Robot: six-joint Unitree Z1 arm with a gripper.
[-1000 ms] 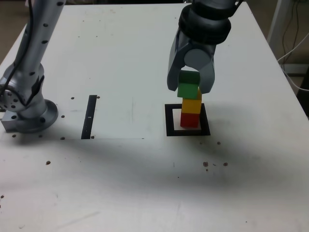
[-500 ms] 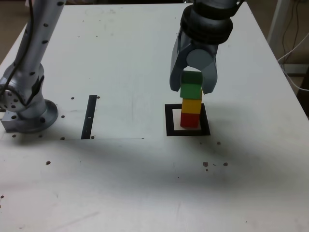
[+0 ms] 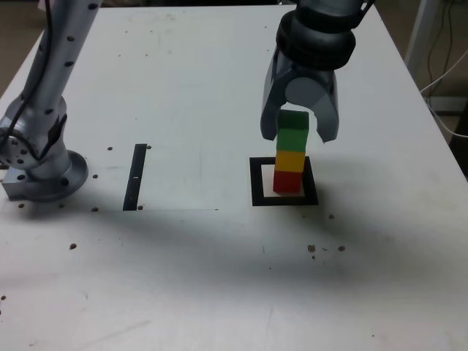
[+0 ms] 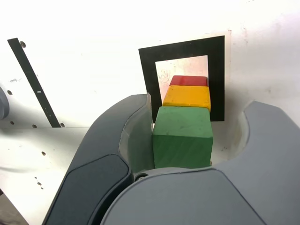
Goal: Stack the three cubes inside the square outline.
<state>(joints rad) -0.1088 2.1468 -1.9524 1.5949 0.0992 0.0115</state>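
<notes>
On the table [image 3: 205, 278], well inside its edges, nearer to the exterior view's right edge than to the left one. Above the stack, the tool [image 3: 298, 137]: partly open, around the green cube [image 3: 292, 133], one finger close beside it, contact impossible to tell, with a clear gap at the other; no firm hold visible. Below, the square outline [image 3: 257, 183], with the red cube [image 3: 287, 183] inside, then the yellow cube [image 3: 290, 161], then the green on top. In hand, probably, the release of the last cube. Next, open more, centre gently, then lift straight up, without dragging the top cube sideways.
</notes>
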